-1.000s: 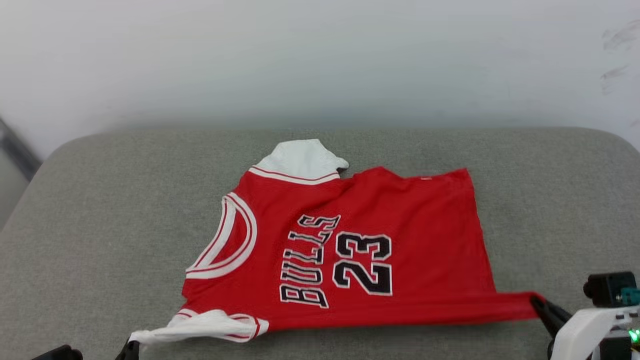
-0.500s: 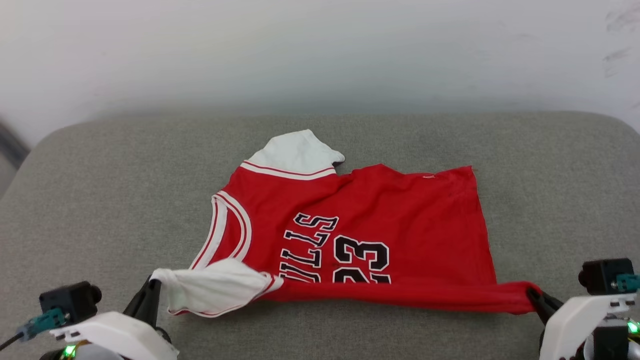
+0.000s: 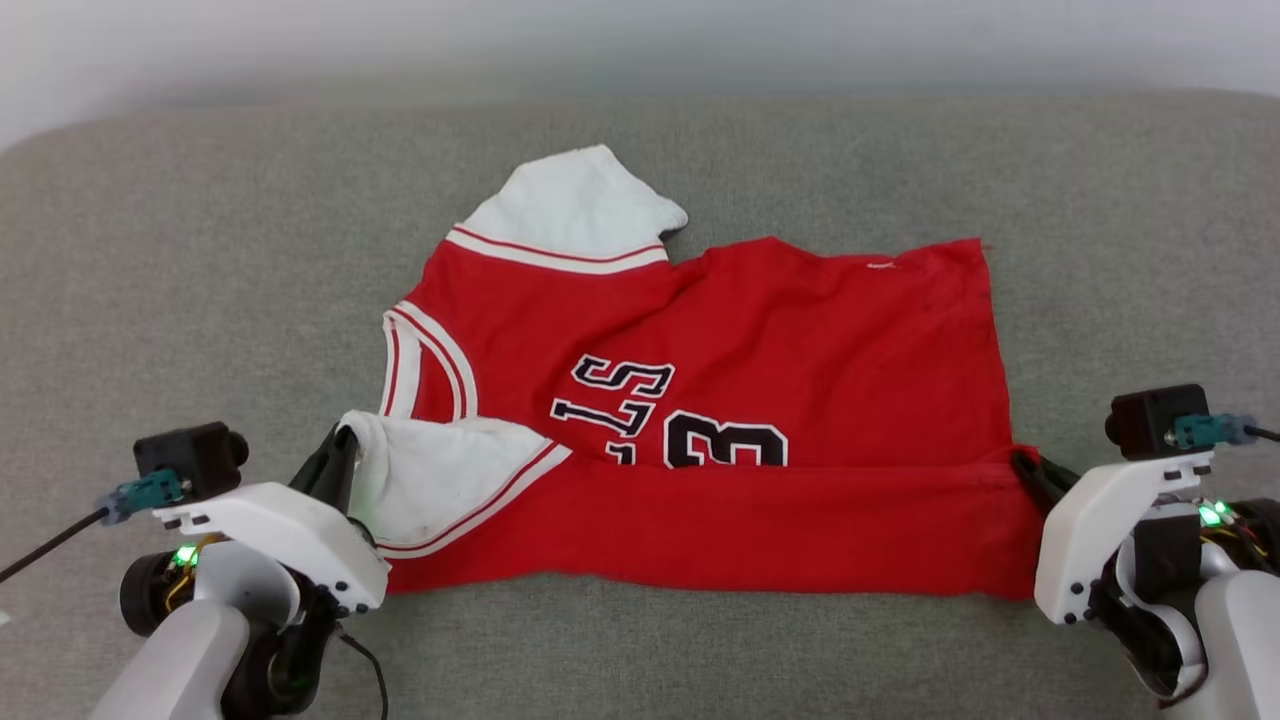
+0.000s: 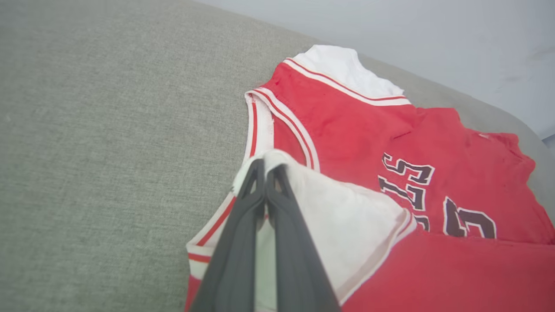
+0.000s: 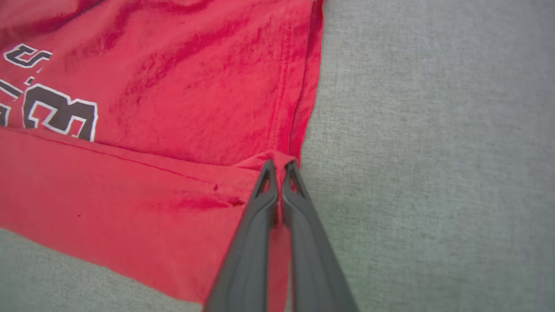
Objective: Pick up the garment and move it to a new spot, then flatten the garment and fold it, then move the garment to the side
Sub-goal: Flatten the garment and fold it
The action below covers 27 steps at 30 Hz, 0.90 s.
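The red garment [image 3: 760, 340] lies spread on the grey cushion, collar to the left, its near edge lifted and folded over the lower part of the black letters and number. My left gripper [image 3: 340, 450] is shut on the white sleeve [image 3: 440, 480] at the near left corner; the left wrist view has the gripper [image 4: 265, 169] pinching that sleeve [image 4: 342, 216]. My right gripper [image 3: 1025, 465] is shut on the red hem corner at the near right, and the right wrist view shows the gripper [image 5: 279, 167] clamped on the folded red cloth [image 5: 143, 203].
The grey fabric cushion [image 3: 200, 280] stretches well beyond the garment on all sides, with a pale wall behind it. The other white sleeve [image 3: 575, 205] lies flat at the far left of the garment.
Both grippers have carried the near edge of the garment away from me and over the print, so the fold now covers more of it. The head camera has tilted down.
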Motion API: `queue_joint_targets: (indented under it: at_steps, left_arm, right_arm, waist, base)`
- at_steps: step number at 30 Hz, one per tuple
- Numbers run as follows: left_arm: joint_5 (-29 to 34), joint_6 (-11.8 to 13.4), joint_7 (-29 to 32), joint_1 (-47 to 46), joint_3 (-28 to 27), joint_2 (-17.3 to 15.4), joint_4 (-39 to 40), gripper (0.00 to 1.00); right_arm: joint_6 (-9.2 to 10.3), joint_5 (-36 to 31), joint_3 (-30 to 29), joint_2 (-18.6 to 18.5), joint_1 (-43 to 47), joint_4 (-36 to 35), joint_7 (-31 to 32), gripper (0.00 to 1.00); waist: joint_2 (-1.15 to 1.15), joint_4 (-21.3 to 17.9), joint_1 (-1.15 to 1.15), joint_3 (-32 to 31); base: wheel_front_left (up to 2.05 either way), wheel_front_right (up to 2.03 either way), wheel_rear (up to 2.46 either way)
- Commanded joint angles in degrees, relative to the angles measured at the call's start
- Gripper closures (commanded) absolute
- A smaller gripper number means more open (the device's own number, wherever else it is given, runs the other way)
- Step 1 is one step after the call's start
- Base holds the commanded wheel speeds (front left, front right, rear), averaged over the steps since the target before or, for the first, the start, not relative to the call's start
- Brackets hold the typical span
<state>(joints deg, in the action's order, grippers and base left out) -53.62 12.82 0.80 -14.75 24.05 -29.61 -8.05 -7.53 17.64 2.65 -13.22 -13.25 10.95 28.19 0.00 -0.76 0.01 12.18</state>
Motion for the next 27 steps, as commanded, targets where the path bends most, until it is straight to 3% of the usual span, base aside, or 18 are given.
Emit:
queue_joint_targets:
  at_steps: [1, 2, 4, 6, 7, 12, 18, 23, 27]
  left_arm:
    - [0.0, -0.6, -0.2, -1.0, 0.3, 0.5, -1.1, 1.00]
    - [-0.2, -1.2, 0.5, -1.5, 0.9, 0.9, -2.4, 1.00]
    - [-0.7, -2.5, 1.0, -2.7, 1.4, 1.6, -5.2, 1.00]
    - [-2.0, -4.1, 1.7, -3.4, 1.7, 2.7, -8.2, 0.38]
    - [-2.8, -4.7, 1.5, -3.6, 1.5, 3.4, -9.3, 0.00]
    - [-4.2, -7.0, 0.4, -4.1, 1.0, 4.5, -14.3, 0.00]
    - [-4.2, -7.8, -0.3, -2.8, 0.5, 3.0, -16.0, 0.00]
    - [-4.0, -6.9, 3.6, -0.8, 1.0, -0.9, -13.0, 0.00]
    - [-4.9, -5.4, 10.8, 0.7, 2.1, -5.1, -8.4, 0.00]
  right_arm:
    - [0.09, 0.0, 0.3, -0.2, -1.1, 1.1, -1.0, 1.00]
    - [0.08, 0.1, 0.9, -0.2, -1.8, 2.3, -1.7, 0.95]
    - [0.08, 0.4, 1.9, -0.3, -3.0, 4.8, -3.1, 0.58]
    - [0.09, 0.9, 3.1, -0.3, -3.6, 7.5, -4.3, 0.00]
    - [0.08, 0.9, 3.6, -0.4, -3.8, 8.6, -5.0, 0.00]
    - [0.09, 2.0, 5.1, -0.6, -4.0, 12.6, -10.2, 0.00]
    - [0.09, 2.5, 5.5, -1.0, -2.1, 11.9, -21.0, 0.00]
    - [0.08, 0.9, 4.7, -0.6, 0.8, 8.1, -29.5, 0.00]
    - [0.08, -0.7, 3.5, 0.3, 3.5, 3.2, -33.4, 0.00]
  waist:
    - [0.00, 0.0, -0.01, 1.4]
    - [0.00, 0.0, -0.01, 1.9]
    - [0.00, -0.1, -0.01, 2.4]
    - [0.00, -0.3, -0.01, 2.6]
    - [0.00, -0.4, -0.01, 2.6]
    - [0.00, -0.8, -0.01, 1.4]
    - [0.00, -1.4, -0.01, -3.0]
    - [0.00, -2.3, -0.01, -7.4]
    - [0.00, -3.2, -0.01, -9.4]
  base:
    - [0.00, 0.00, 0.00]
    - [0.00, 0.00, 0.00]
    - [0.00, 0.00, 0.00]
    - [0.00, 0.00, 0.00]
    - [0.00, 0.00, 0.00]
    - [0.00, 0.00, 0.00]
    - [0.00, 0.00, 0.00]
    - [0.00, 0.00, 0.00]
    - [0.00, 0.00, 0.00]
